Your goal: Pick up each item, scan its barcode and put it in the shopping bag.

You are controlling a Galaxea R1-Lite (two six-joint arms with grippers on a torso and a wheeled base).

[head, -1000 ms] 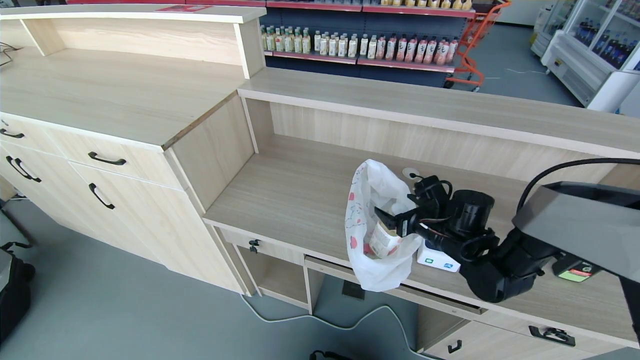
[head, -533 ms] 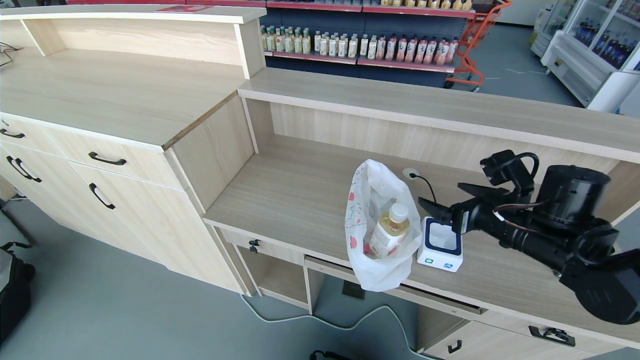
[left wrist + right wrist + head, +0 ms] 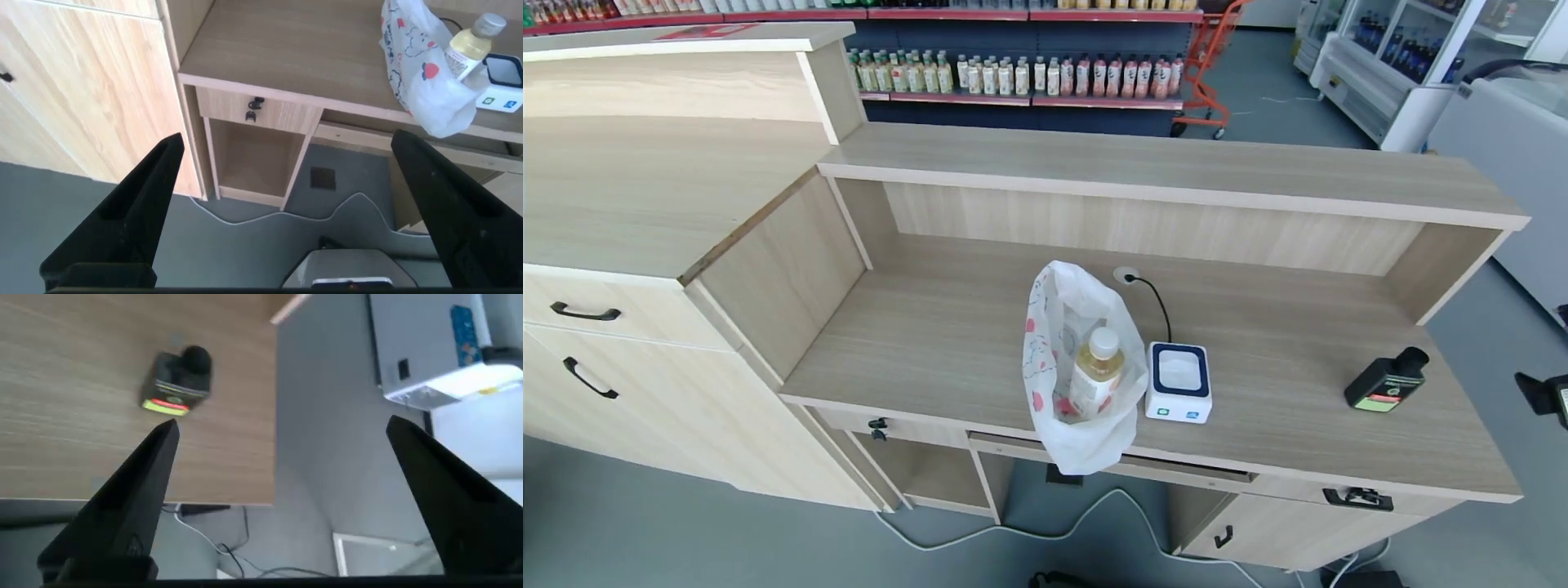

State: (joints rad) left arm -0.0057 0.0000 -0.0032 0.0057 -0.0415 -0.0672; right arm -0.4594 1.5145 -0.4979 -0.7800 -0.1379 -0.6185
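Right pincer (image 3: 282, 433), splayed and empty, hangs off the counter (image 3: 82, 449), apart from the dark bottle (image 3: 178, 382).

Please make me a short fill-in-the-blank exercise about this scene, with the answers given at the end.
1. The shopping bag holds a bottle with a ____ cap.
2. The scanner stands on the bag's ____ side, by the robot's own sides.
3. The dark bottle lies on the wooden ____, apart from the bag.
Missing words: white; right; counter.
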